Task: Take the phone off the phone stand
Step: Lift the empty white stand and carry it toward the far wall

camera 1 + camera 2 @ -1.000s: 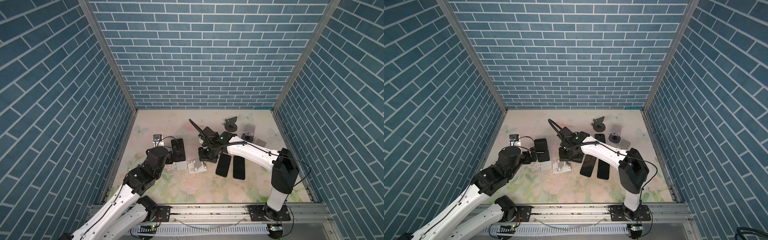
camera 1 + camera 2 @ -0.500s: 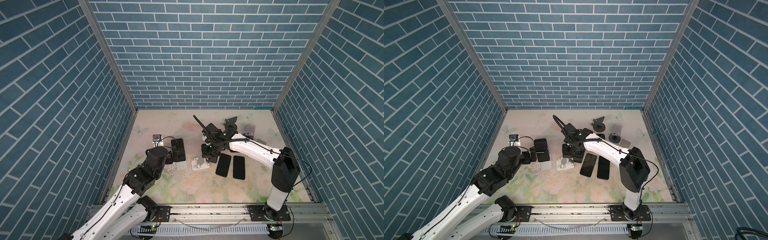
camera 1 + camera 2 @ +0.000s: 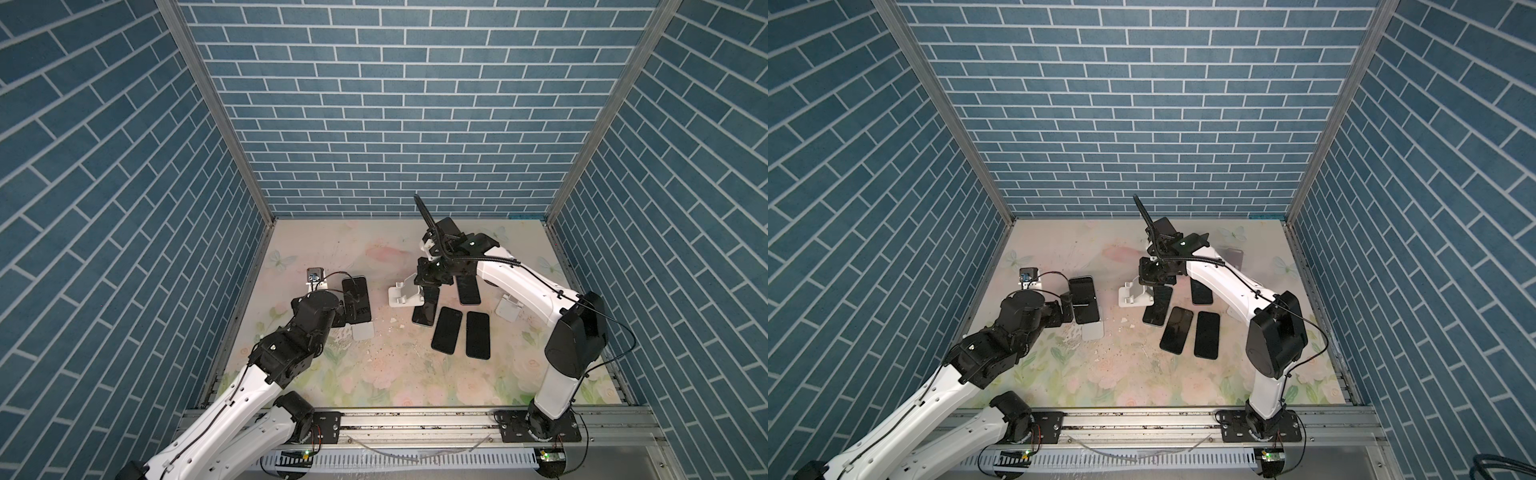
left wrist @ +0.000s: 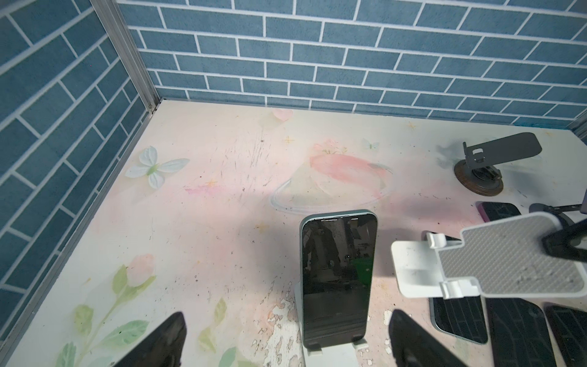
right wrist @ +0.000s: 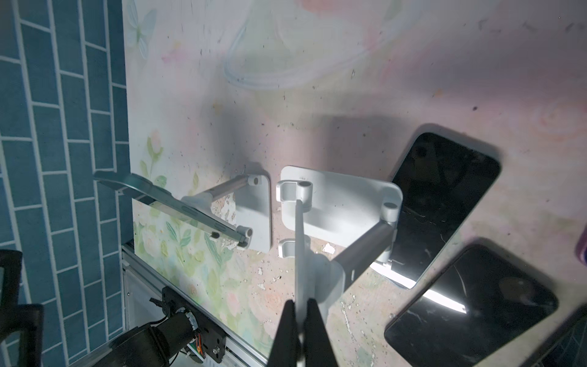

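Since a second ago the right gripper has carried the empty stand away from the front rail and toward the back wall. The left gripper and the phone have not shifted.

The phone leans upright in its stand near the left wall, screen facing the left gripper. Bare table runs from the phone to the left wall and on to the back wall. On its other side the empty stand hangs near, tilted, with its plate over the flat phones. A dark stand sits well apart by the back wall.

The left gripper's fingers stand wide apart; the phone's lower end shows between them, untouched. The right gripper's jaws are pressed together on the thin edge of the empty stand's plate
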Controlling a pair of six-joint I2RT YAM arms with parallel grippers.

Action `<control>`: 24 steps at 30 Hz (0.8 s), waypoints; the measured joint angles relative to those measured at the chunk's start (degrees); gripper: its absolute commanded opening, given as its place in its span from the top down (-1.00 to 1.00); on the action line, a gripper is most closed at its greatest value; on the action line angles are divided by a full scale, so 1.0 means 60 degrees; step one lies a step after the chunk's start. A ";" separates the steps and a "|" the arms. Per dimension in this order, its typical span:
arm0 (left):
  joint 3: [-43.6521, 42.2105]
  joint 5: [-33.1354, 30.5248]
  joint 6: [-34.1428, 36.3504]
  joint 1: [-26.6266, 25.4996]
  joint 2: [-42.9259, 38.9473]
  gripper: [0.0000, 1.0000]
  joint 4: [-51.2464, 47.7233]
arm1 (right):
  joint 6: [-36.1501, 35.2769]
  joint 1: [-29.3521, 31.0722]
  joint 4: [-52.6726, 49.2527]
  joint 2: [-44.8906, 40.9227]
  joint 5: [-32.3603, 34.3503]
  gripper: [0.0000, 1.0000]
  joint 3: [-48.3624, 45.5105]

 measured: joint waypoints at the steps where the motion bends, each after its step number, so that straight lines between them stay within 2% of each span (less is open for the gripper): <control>1: 0.0029 -0.0029 -0.0004 0.0000 0.0000 -0.99 -0.0007 | -0.0026 -0.0127 -0.0015 0.0025 -0.0036 1.00 0.0138; 14: 0.0375 -0.0073 0.0007 0.0000 0.0594 -0.99 0.0011 | -0.0772 -0.1752 -0.0353 0.1891 -0.0601 1.00 0.2375; 24: 0.0546 -0.0076 0.0011 0.0000 0.1005 -0.99 0.0011 | -0.0936 -0.2637 -0.0433 0.2991 -0.0976 1.00 0.3136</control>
